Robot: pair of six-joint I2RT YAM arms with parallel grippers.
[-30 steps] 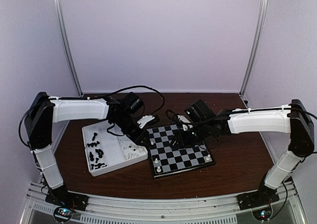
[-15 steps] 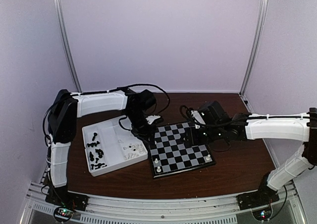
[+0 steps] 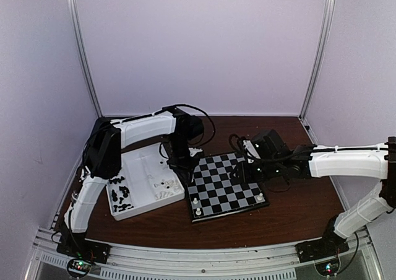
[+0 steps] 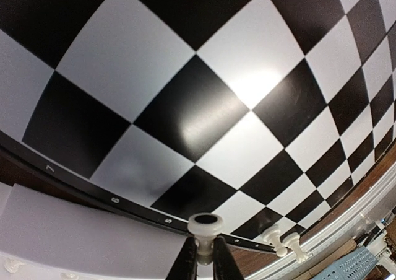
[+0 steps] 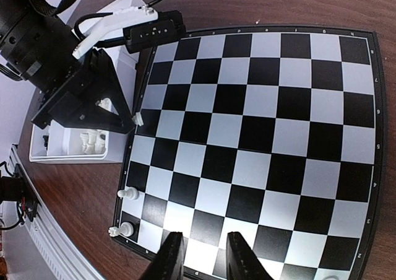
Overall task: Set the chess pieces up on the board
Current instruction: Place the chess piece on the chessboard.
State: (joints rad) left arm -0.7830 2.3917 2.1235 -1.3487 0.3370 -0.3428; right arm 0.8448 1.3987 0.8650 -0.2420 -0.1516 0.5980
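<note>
**Top external view.** We find the board (image 3: pixel 224 186) lying on the brown counter (image 3: pixel 297 212). It sits just right of the white tray (image 3: pixel 143 168), and their near corners are close together. The left fingers (image 3: pixel 182 165) hang at the board's left edge, beside the tray. The right fingers (image 3: pixel 241 172) hover over the board's far right part. Three standing white pieces (image 3: pixel 195 201) are on the board, two by its near left corner and one by its near right corner. Black pieces (image 3: pixel 120 193) lie in the tray's left compartments and loose white pieces (image 3: pixel 164 187) lie in its right one. We cannot judge either pair of fingers from this height.

**Left wrist view.** The left fingers are drawn in narrow and pinch the held piece (image 4: pixel 205 224), a cream-white figure whose round end shows past the fingertips. It sits at the board's black rim, by the numeral 5. Two of the standing white pieces appear farther along that edge. A corner of the tray fills the lower left.

**Right wrist view.** The right fingers stand a little apart with nothing between them, above the squares by the board's near edge. Across the board, the left fingers carry the held piece at their tip, over the leftmost column of squares next to the tray. We cannot tell whether it touches the board.
</note>
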